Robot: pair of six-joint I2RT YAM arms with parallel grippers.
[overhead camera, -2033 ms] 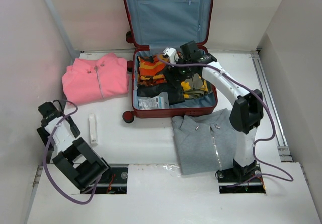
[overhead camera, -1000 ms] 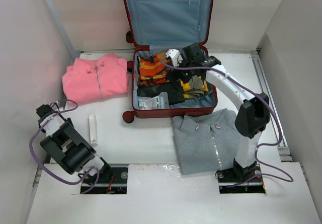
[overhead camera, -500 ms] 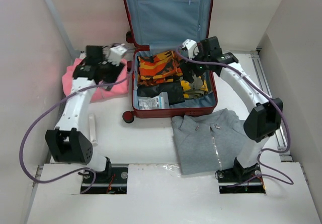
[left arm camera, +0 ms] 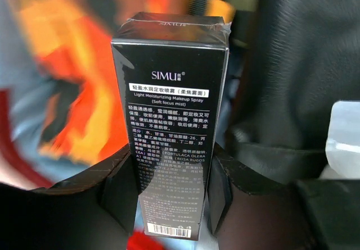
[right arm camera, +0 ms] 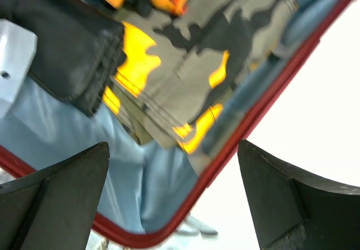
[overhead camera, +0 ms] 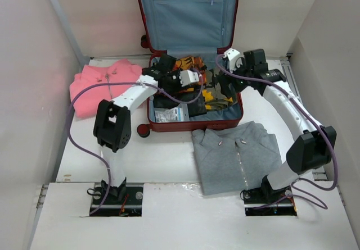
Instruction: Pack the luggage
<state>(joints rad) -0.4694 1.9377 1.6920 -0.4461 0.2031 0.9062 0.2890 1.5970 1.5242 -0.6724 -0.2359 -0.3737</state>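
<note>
The luggage [overhead camera: 191, 127] lies open at the back of the table, a dark-red suitcase with its blue-lined lid [overhead camera: 185, 14] standing upright. My left gripper [overhead camera: 169, 71] hangs over the left half of the packed clothes. In the left wrist view it [left arm camera: 169, 199] is shut on a tall black cosmetics box [left arm camera: 171, 121], above orange and black clothing. My right gripper [overhead camera: 222, 82] hovers over the suitcase's right side. Its fingers [right arm camera: 56, 194] stand wide apart with nothing between them [right arm camera: 169, 199], above a camouflage garment [right arm camera: 214, 53] and the red rim [right arm camera: 236, 143].
A folded pink top [overhead camera: 104, 87] lies left of the suitcase. A grey top [overhead camera: 236, 154] lies in front of it on the right. Inside are an orange garment [overhead camera: 188, 63], a black garment [overhead camera: 180, 101] and a white packet [overhead camera: 169, 115]. White walls close in both sides.
My left arm has swung from the table's near left, across the pink top, to above the suitcase. The right gripper has drifted right, toward the suitcase's right edge.
</note>
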